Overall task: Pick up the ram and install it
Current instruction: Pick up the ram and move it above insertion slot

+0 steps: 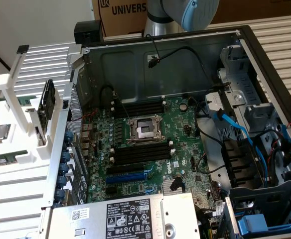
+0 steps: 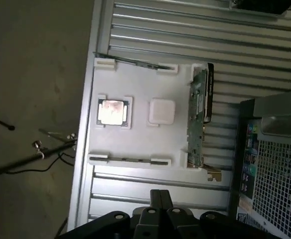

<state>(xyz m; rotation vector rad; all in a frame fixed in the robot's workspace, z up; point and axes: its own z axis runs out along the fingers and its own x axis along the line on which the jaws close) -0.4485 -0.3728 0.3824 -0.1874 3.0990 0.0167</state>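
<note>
A ram stick [image 2: 129,160] stands on edge in white clips on the white holder plate [image 2: 140,137], on the side nearest my gripper. A second ram stick [image 2: 135,63] stands the same way on the plate's far side. In the exterior view a green ram stick [image 1: 6,161] lies in the white fixture at the left, outside the computer case. My gripper [image 2: 159,192] hovers above the ribbed surface just off the plate's edge. Its fingers are pressed together and hold nothing. Long black memory slots [image 1: 140,152] lie on the motherboard beside the processor socket [image 1: 144,130].
The plate also carries a square silver processor chip [image 2: 114,111], a white square pad [image 2: 162,111] and an upright green card [image 2: 198,117]. The open case wall [image 1: 71,124] rises between fixture and motherboard. Blue and black cables [image 1: 235,129] crowd the exterior view's right. The arm's joint [image 1: 185,12] shows behind the case.
</note>
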